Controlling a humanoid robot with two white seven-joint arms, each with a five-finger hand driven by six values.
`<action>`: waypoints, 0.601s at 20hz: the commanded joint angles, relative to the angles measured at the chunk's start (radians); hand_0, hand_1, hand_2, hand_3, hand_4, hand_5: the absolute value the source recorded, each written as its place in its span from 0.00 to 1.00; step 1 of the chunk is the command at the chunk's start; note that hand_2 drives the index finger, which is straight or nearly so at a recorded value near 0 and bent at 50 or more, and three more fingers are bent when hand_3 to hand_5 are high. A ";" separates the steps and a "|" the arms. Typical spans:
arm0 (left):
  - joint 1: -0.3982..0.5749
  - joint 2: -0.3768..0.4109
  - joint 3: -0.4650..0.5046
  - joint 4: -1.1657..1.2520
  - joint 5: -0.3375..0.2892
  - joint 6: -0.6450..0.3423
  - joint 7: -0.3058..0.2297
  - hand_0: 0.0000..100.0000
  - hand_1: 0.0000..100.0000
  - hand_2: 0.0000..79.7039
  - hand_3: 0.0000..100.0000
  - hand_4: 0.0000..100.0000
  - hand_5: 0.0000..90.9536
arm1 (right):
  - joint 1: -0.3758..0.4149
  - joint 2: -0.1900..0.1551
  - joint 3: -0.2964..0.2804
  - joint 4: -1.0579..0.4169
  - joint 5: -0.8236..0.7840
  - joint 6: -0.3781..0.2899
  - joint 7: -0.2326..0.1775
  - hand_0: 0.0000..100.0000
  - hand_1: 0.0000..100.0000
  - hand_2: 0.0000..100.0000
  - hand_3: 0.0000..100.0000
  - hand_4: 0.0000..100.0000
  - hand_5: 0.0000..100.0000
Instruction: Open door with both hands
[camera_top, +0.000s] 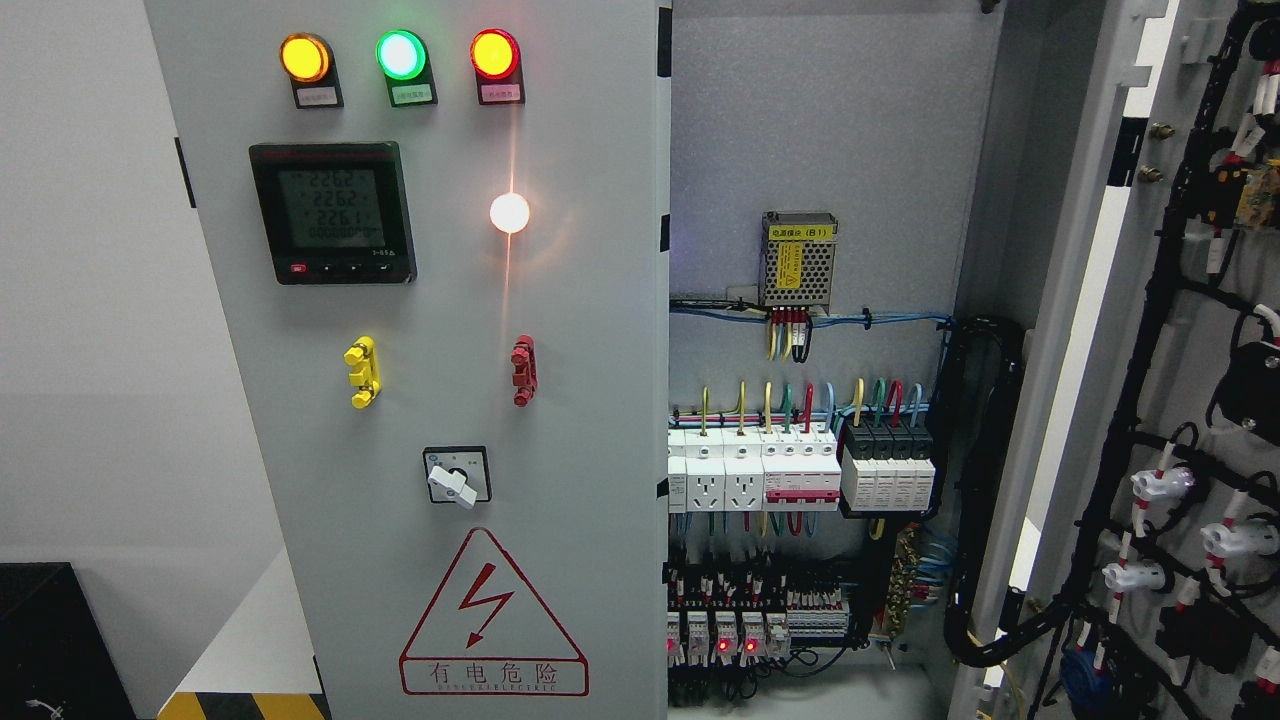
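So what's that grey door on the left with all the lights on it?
The left door is a grey painted metal panel, shut, while the right door is swung open. It carries three lit lamps, amber, green and red, a black meter, yellow and red handles, a white knob and a red warning triangle.

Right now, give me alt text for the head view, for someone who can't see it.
An electrical cabinet with its right door swung open, exposing breakers and wiring. The left door is closed, with three lit indicator lamps, a digital meter, a rotary switch and a high-voltage warning triangle. No robot hands show.
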 joint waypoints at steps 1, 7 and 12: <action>-0.006 -0.115 0.466 0.283 -0.298 -0.003 0.000 0.00 0.00 0.00 0.00 0.00 0.00 | 0.000 0.000 0.000 0.000 -0.021 0.000 0.000 0.19 0.00 0.00 0.00 0.00 0.00; -0.001 -0.143 0.543 0.305 -0.302 0.002 0.012 0.00 0.00 0.00 0.00 0.00 0.00 | 0.000 0.000 0.000 0.000 -0.021 0.000 -0.001 0.19 0.00 0.00 0.00 0.00 0.00; -0.001 -0.169 0.581 0.322 -0.302 0.003 0.096 0.00 0.00 0.00 0.00 0.00 0.00 | 0.000 0.000 0.000 -0.001 -0.023 0.000 0.000 0.19 0.00 0.00 0.00 0.00 0.00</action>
